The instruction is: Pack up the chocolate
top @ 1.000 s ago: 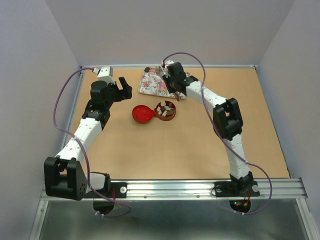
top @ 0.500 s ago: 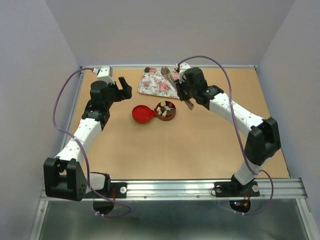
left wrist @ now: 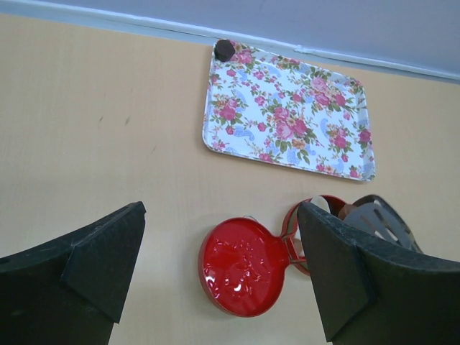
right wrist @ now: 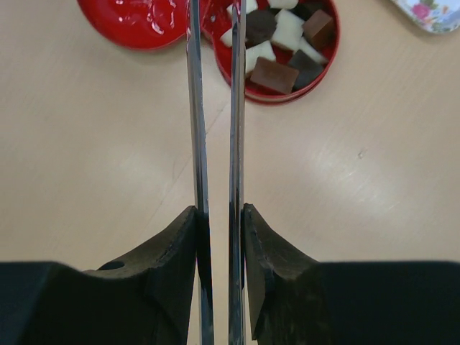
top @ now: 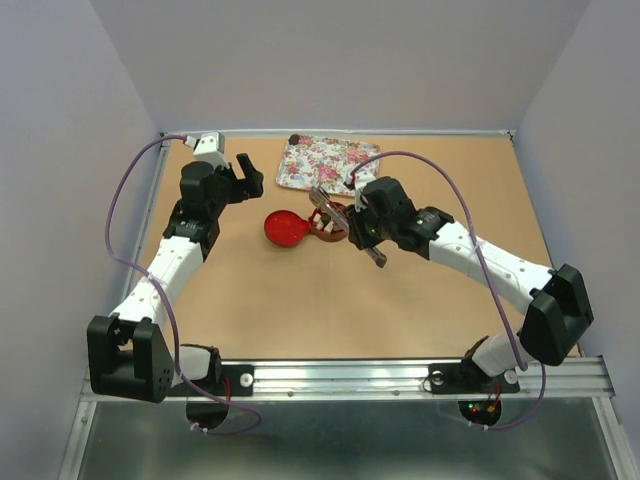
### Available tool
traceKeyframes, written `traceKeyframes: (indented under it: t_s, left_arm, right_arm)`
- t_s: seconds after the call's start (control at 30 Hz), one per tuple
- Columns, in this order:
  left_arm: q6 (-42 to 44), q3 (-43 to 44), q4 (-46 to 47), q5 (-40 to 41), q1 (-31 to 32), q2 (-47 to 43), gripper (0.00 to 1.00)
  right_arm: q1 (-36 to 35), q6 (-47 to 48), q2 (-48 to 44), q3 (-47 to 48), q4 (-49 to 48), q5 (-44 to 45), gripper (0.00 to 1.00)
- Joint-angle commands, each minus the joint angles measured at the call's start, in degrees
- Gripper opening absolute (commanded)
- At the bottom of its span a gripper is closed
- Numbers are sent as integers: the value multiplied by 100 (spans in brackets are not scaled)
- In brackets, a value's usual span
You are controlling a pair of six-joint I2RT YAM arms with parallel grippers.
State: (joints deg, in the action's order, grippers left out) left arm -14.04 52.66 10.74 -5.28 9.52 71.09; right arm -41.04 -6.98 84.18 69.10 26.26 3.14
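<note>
One overhead, two wrist views.
The top camera looks down from behind the arm bases over the whole table (top: 300, 310). The left wrist camera faces the far edge from farther off; the right wrist camera hangs close to the chocolate (right wrist: 273, 75), looking along the tongs (right wrist: 236, 108). All three share the red tin (right wrist: 332, 54).

We list: tan table (top: 300, 310), bearing a floral tray (top: 325, 163) near the far edge, a dark chocolate piece (left wrist: 225, 49) at its far left corner, an open red tin (right wrist: 287, 95) mid-table, its lid (left wrist: 243, 267) just beside, leftward
</note>
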Motion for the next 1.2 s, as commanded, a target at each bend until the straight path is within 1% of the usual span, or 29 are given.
traceKeyframes:
  t_s: [0.0, 0.27, 0.6, 1.17]
  left_arm:
    - [24, 271, 121, 53, -12, -78, 99]
    - [24, 271, 121, 44, -11, -95, 99]
    - [51, 279, 112, 53, -11, -78, 99]
    - [77, 288, 112, 80, -11, -34, 99]
  right_arm:
    - [-202, -312, -130, -195, 72, 90, 23]
    - [-265, -330, -7, -345, 186, 336, 23]
    - [-273, -207, 476, -99, 186, 372, 23]
    - [-265, -66, 854, 244, 186, 477, 25]
